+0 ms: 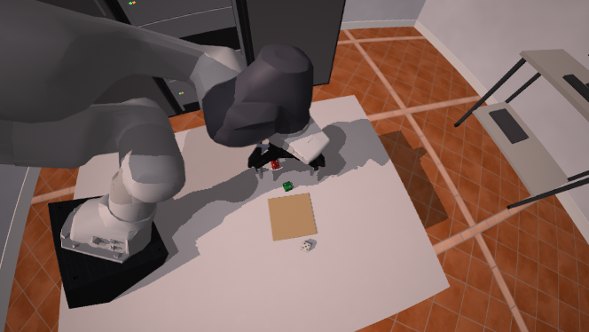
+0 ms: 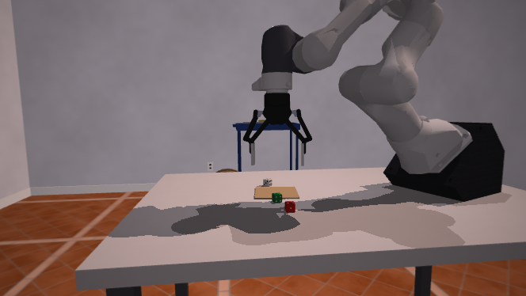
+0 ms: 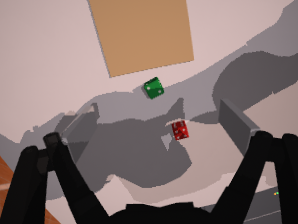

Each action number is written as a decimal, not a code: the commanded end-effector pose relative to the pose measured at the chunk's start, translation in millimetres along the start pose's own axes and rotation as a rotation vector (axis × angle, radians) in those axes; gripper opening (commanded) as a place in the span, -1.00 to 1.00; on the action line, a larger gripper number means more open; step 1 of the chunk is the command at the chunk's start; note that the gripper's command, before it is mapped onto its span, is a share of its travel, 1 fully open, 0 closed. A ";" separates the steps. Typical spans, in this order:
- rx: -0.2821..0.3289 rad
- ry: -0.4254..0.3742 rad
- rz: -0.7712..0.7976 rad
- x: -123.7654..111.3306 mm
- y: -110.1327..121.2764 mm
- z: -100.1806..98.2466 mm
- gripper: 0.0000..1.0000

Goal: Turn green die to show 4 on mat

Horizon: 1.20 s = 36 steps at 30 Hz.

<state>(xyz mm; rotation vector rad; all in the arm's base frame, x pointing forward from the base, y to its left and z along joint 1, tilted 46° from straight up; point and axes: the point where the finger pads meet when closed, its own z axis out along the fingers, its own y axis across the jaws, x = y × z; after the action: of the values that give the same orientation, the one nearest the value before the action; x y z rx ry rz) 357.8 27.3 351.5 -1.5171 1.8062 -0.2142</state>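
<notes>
While hanging wide open and empty at centre frame in the top view, the gripper (image 1: 287, 170) is sitting above the red die (image 1: 275, 164); the green die (image 1: 287, 186) is lying just off the mat (image 1: 293, 217). Exterior: the gripper is hovering well above the table (image 2: 198, 245). Wrist: the green die is lying at centre, below the mat.

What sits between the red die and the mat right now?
The green die lies between the red die and the mat, on the table just off the mat's edge. The top and wrist views show it; the open gripper hangs well above.
</notes>
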 end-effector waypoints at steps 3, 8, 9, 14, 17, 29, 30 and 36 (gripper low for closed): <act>0.004 0.009 -0.206 1.4 -1.5 1.2 1.00; 0.005 0.008 -0.320 0.1 -1.7 3.1 1.00; 0.005 0.008 -0.329 0.0 -1.8 3.3 1.00; 0.006 0.006 -0.430 -1.2 -2.0 5.0 1.00; 0.006 0.006 -0.434 -1.3 -2.0 5.1 -0.51; 0.006 0.006 -0.434 -1.3 -2.0 5.1 -0.51; 0.006 0.006 -0.434 -1.3 -2.0 5.1 -0.51; 0.006 0.006 -0.434 -1.3 -2.0 5.1 -0.51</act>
<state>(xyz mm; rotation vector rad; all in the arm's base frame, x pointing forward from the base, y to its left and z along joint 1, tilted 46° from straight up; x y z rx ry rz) 362.8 30.5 349.5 -1.8793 1.4687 -0.4254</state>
